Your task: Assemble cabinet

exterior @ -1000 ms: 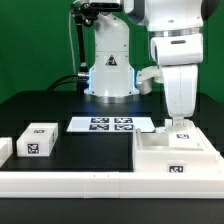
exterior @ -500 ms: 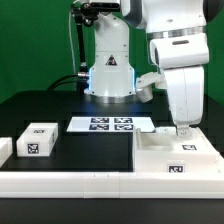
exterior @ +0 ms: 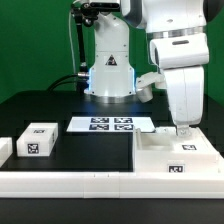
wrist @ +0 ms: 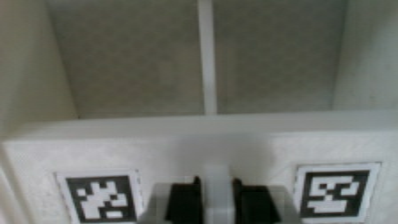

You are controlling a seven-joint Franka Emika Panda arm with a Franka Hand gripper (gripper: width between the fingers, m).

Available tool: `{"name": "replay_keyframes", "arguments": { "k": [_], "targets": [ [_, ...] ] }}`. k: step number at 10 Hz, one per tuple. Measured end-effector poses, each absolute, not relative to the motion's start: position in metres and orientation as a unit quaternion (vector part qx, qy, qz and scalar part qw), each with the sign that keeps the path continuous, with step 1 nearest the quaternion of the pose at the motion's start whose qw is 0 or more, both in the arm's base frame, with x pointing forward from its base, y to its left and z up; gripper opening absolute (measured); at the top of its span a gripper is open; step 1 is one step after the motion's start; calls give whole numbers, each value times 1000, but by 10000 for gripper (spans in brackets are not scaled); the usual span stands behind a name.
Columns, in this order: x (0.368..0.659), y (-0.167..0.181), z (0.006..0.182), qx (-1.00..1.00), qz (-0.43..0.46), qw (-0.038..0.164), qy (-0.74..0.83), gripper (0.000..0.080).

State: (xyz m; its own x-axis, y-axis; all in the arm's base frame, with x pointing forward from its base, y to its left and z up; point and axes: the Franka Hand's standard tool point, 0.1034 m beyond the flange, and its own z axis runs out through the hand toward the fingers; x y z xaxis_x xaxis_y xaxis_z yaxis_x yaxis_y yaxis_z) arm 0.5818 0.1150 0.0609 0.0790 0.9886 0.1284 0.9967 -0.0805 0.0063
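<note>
Nearest, on the black desk [exterior: 95, 152], the cabinet [exterior: 158, 158] lay at the exterior view's right, its tagged face toward the camera. The pincer [exterior: 181, 131] stood down on its top, between two tags. In the wrist view its dark fingers [wrist: 185, 203] sat close together with a thin pale strip between; whether they pinched it could not be told. A small tagged block [exterior: 38, 141] sat to the left, apart. Farther back lay the marker board [exterior: 112, 124].
</note>
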Motion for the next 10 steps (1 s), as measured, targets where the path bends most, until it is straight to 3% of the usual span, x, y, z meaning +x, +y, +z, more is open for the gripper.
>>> {"name": "replay_keyframes", "arguments": {
  "k": [1,2,3,4,5,6,10],
  "targets": [
    [582,115,61,-734,-49,41,-677,241],
    [583,118,72,-740,-42,38,-670,377],
    [582,121,86,-742,-42,31,-669,377],
    [573,123,94,-739,-41,26,-672,557],
    [558,123,96,-736,-39,23,-675,620],
    [546,124,96,-741,-39,21,-670,620],
    [546,123,93,-741,-37,23,-670,649]
  ]
}}
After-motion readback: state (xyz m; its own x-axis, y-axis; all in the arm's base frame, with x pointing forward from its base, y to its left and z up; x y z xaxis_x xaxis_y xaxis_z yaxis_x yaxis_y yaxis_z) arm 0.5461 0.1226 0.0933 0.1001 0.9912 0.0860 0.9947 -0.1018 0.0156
